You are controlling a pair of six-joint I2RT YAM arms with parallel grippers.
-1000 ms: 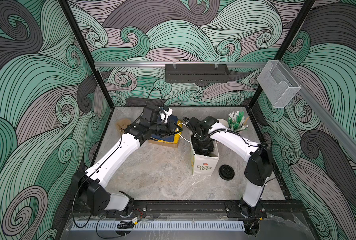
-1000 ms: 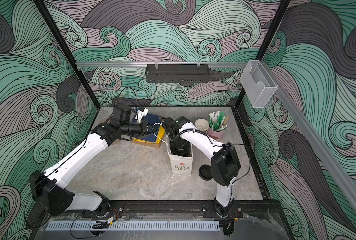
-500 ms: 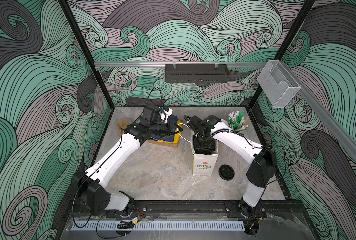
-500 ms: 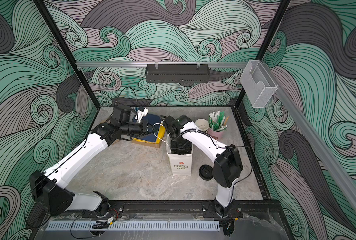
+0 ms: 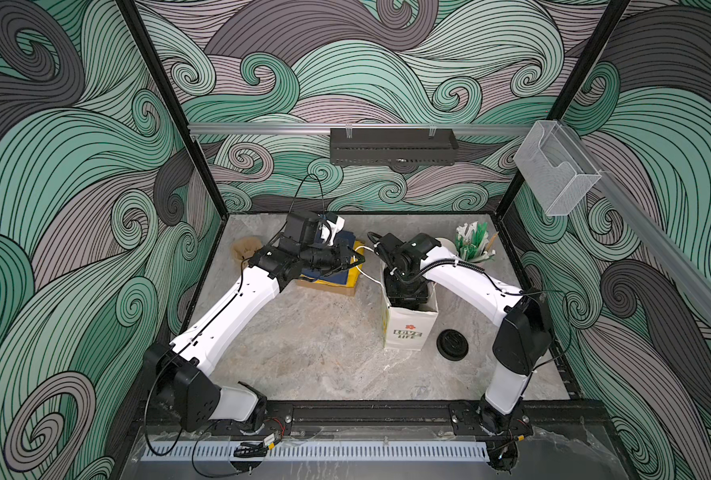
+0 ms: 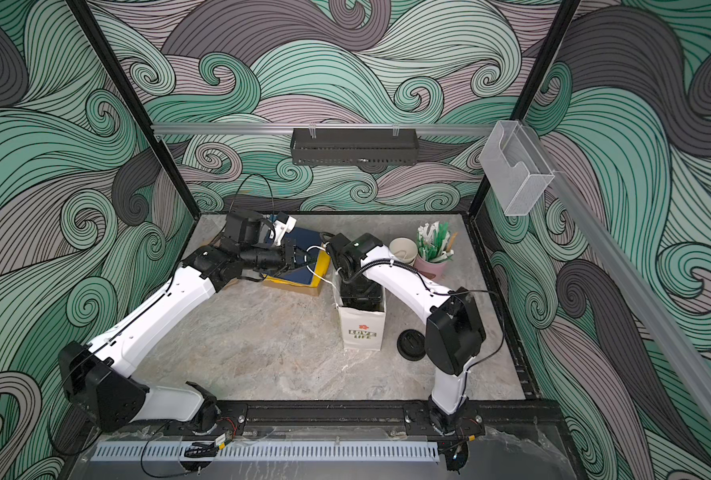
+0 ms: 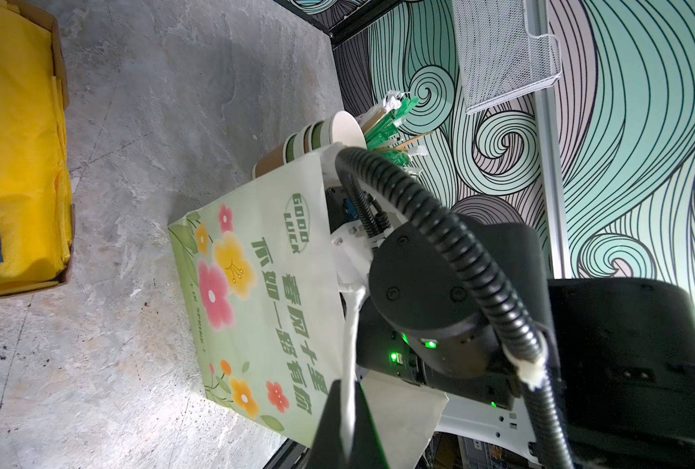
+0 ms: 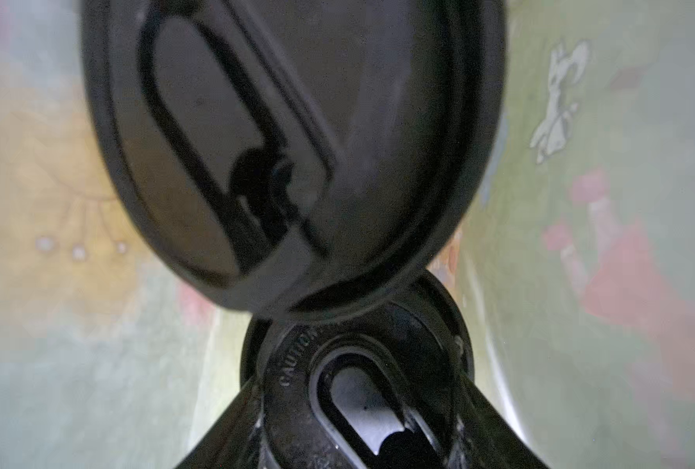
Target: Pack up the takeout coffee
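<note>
Both top views: left gripper (image 5: 353,259) beside bag (image 5: 408,328), right arm (image 5: 462,274) down inside it.
Left wrist: pincer pinched tight on white handle (image 7: 352,325).
Right wrist: right gripper (image 8: 358,381) clamped on black lid (image 8: 297,359), inside bag; second lid (image 8: 289,142) just beside.

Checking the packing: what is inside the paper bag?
A free black lid and a gripped black lid, in the right pincer. The cups beneath are covered by them.
</note>
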